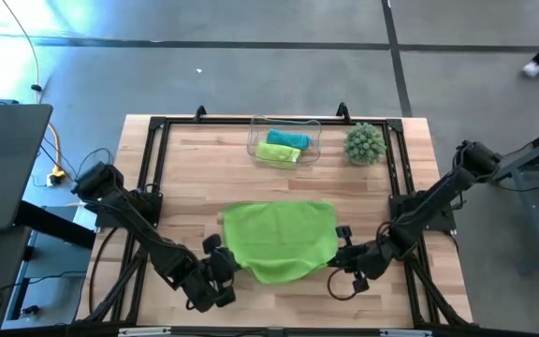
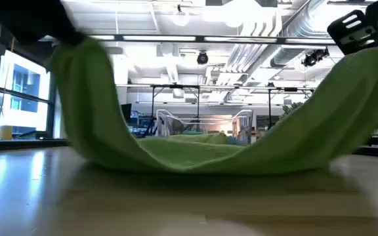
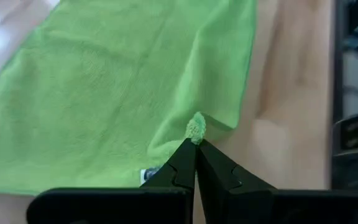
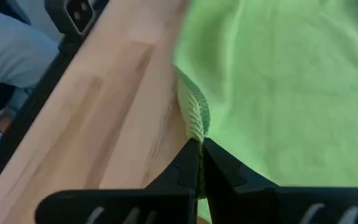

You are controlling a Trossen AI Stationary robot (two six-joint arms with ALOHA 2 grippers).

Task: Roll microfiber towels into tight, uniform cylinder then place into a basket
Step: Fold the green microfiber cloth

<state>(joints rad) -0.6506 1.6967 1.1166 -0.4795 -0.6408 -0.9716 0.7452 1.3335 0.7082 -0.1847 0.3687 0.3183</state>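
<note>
A lime green microfiber towel [image 1: 279, 239] is spread over the table's near middle. Its two near corners are lifted and its middle [image 2: 195, 154] sags onto the wood. My left gripper [image 1: 223, 267] is shut on the near left corner. My right gripper [image 1: 344, 251] is shut on the near right corner. At the far edge, the clear basket [image 1: 309, 154] holds a teal towel [image 1: 288, 139] and a lime green towel [image 1: 279, 154]. My left gripper pinches the towel's near left corner [image 3: 196, 127] between its two fingertips; a small tuft sticks out past them. That corner is lifted clear, and the cloth slopes down to the table. My right gripper pinches the towel's near right corner [image 4: 194, 124] between its two fingertips, at a bunched edge. The corner is lifted clear, and the cloth slopes down to the table.
A round spiky green plant ball [image 1: 364, 143] stands to the right of the basket. A black frame [image 1: 157, 140] runs round the table top. Bare wood lies between the towel and the basket.
</note>
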